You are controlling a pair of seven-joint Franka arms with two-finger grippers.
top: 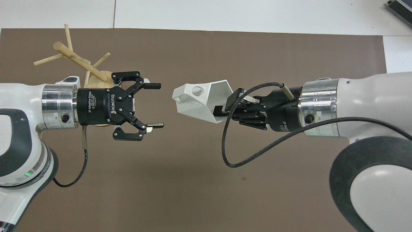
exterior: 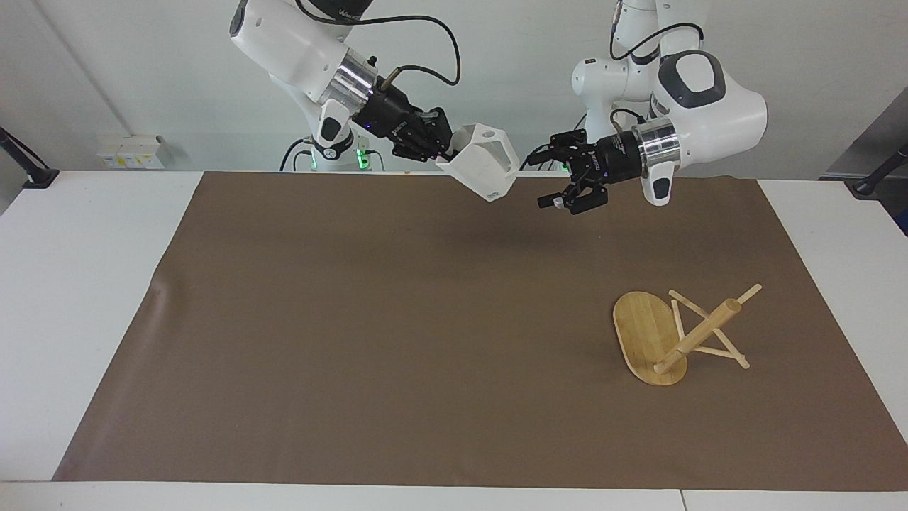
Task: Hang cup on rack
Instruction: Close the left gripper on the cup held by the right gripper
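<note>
Right gripper (exterior: 445, 150) clamped on the rim of the small white faceted cup with a blocky handle pierced by a round hole (exterior: 484, 169), held up over the brown mat (exterior: 397, 319) at the robots' edge, handle hole facing up. Left gripper (top: 155, 105) splayed wide, holding nothing, level with the cup and just apart from it; body reads "2F Adaptive Gripper ROBOTIQ". Light bamboo mug rack with oval base and peg sticks (exterior: 681, 333) stands upright on the mat toward the left arm's end. Small dark mark on the cup's side, unreadable.
</note>
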